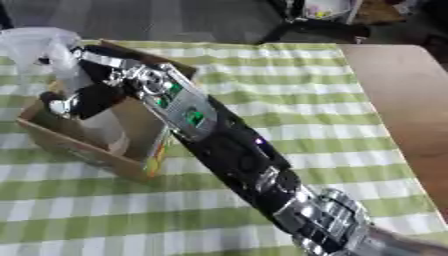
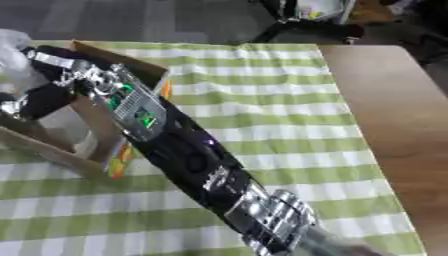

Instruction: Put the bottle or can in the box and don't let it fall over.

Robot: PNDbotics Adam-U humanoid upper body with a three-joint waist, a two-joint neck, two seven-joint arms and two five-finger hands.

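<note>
bottle (image 1: 52, 55) first, since that's the whole job: it's a clear, pale plastic one, standing roughly upright at the far left, its lower part down inside the box and its top poking above the rim. going big to small from there: the desk (image 1: 289, 100) fills most of both views, covered with a green and white checked cloth, and a bare brown wooden strip (image 1: 407, 100) runs down the right side. next biggest is the right arm (image 1: 227, 150), black with silver joints and a couple of little green lights, coming in from the lower right corner and stretching diagonally up to the left over the cloth. then the cardboard box (image 1: 66, 142), open at the top, sitting on the cloth at the left with a colourful printed edge on its near right corner; the arm crosses over its right wall. the right robot hand (image 1: 83, 100) is down in the box opening right against the bottle, dark fingers spread open beside it, so it isn't gripping the bottle, though that contact is pretty blurry. can't tell if the bottle's base is touching the box floor. left robot hand doesn't show up in either view.
</note>
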